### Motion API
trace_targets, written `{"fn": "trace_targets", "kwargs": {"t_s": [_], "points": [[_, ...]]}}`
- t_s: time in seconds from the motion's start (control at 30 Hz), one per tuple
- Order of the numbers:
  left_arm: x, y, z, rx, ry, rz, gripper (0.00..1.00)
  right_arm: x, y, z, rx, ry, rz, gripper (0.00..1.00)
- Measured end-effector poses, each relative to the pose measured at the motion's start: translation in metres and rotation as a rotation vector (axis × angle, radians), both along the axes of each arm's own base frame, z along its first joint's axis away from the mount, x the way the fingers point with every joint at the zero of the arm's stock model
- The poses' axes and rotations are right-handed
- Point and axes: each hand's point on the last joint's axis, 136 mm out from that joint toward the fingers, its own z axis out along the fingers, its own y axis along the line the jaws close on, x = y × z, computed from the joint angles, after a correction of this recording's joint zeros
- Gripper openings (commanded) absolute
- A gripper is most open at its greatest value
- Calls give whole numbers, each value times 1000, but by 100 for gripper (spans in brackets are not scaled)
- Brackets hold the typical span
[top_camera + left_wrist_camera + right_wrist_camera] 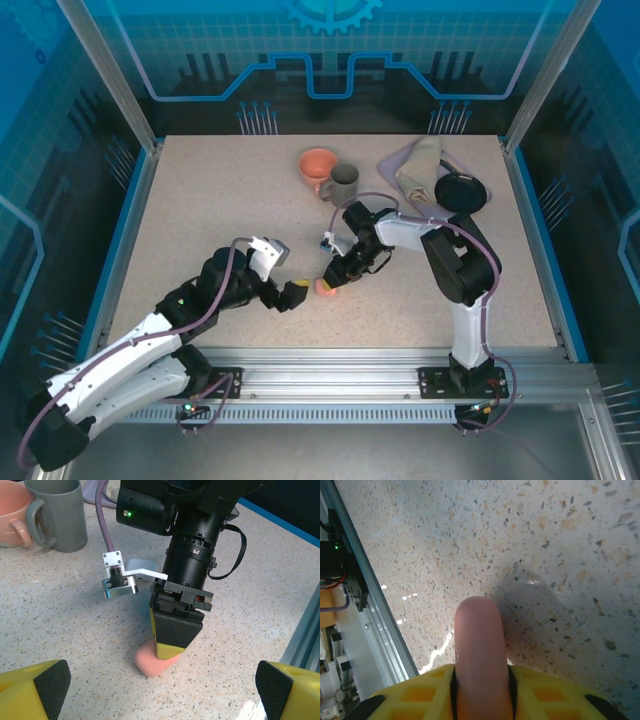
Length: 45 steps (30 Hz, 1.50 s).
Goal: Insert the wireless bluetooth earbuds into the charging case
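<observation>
The salmon-pink charging case (325,287) is a closed, rounded pebble resting on the speckled table. My right gripper (334,274) comes down on it from above, shut on it. In the right wrist view the charging case (479,640) sticks out between the two yellow fingers (415,700). In the left wrist view one black-and-yellow finger (175,635) covers part of the case (148,662). My left gripper (296,295) stands open just left of the case with nothing between its pads (50,682). The earbuds are out of view.
A pink mug (316,164) and a grey mug (345,181) stand at the back centre. A beige cloth (420,165) and a black dish (461,191) lie at the back right. A small pale object (141,564) lies behind the right wrist. The metal rail (400,358) runs close in front.
</observation>
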Motion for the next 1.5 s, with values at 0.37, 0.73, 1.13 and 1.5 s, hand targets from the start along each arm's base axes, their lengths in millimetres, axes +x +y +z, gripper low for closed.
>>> {"fn": "trace_targets", "kwargs": {"t_s": [0.37, 0.73, 1.13, 1.5], "points": [[10, 12, -4, 40, -16, 82, 99, 8, -9, -3, -77, -46, -34, 62], [53, 61, -11, 140, -61, 399, 99, 29, -46, 79, -137, -352, -118, 67], [95, 161, -35, 167, 57, 819, 99, 72, -181, 133, -298, -767, -574, 85], [111, 230, -42, 174, 33, 1068, 99, 79, -299, 64, -470, -908, -1015, 100]]}}
